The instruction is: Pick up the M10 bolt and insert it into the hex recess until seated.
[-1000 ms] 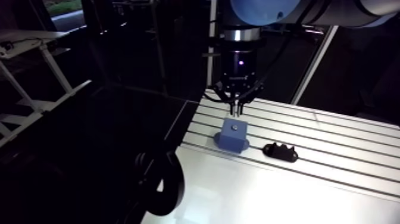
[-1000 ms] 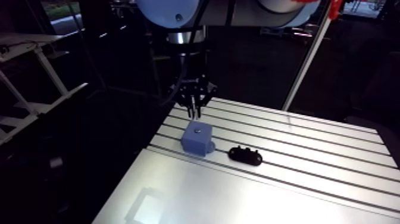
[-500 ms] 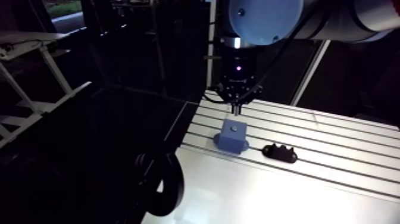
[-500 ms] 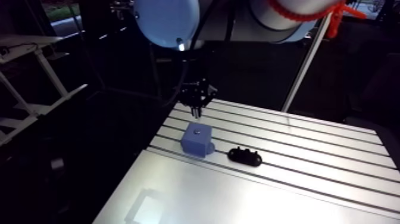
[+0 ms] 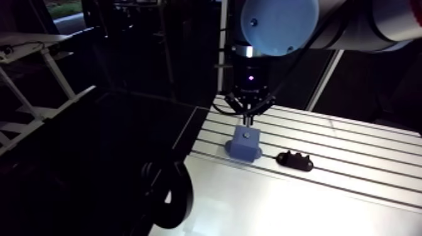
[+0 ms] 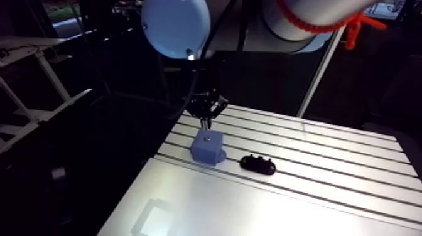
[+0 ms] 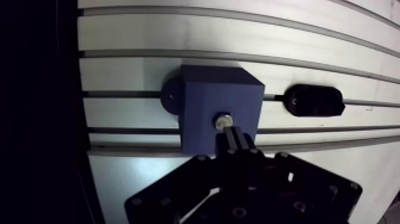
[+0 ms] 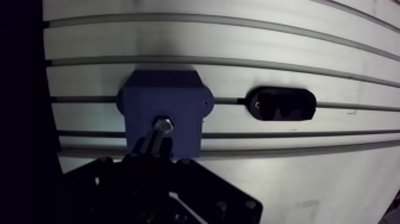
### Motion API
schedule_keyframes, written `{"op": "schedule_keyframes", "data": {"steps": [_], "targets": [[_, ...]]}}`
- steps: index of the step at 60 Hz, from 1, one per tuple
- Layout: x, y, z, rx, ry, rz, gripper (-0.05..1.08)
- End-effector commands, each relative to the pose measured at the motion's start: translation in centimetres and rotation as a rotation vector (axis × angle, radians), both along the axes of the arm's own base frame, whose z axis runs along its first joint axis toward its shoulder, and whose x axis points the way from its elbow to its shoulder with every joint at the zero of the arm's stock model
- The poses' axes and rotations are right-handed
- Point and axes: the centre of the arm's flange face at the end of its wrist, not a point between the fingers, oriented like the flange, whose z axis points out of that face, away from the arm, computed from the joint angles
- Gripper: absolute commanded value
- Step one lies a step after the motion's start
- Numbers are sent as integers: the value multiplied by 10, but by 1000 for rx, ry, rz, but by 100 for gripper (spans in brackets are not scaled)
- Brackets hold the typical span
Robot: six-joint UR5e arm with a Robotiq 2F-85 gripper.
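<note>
One bolt (image 7: pixel 223 121) in one blue block (image 7: pixel 202 98), one black fixture (image 7: pixel 314 100), gripper (image 7: pixel 231 137) clenched above.

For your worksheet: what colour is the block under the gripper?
Blue: the block shows best in the wrist view.

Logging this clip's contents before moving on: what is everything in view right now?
table: one, silver slotted aluminium, under everything.
block: one, blue, on the table below the gripper.
bolt: one, silvery, head showing in the block's top face.
holder: one, black, on the table beside the block, apart from it.
gripper: one, black, fingers shut, tips by the bolt head.
</note>
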Motion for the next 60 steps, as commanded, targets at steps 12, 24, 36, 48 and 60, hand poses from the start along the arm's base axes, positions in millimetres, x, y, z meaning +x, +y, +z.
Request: {"op": "schedule_keyframes", "data": {"steps": [12,24,36,48,60], "targets": [[4,2,-9,7,-12,3,108],[4,2,-11,5,-12,3,108],[4,1,-12,-2,-9,4,108],[4,2,-16,-2,-15,19,108],[5,2,-17,-2,-14,20,108]]}}
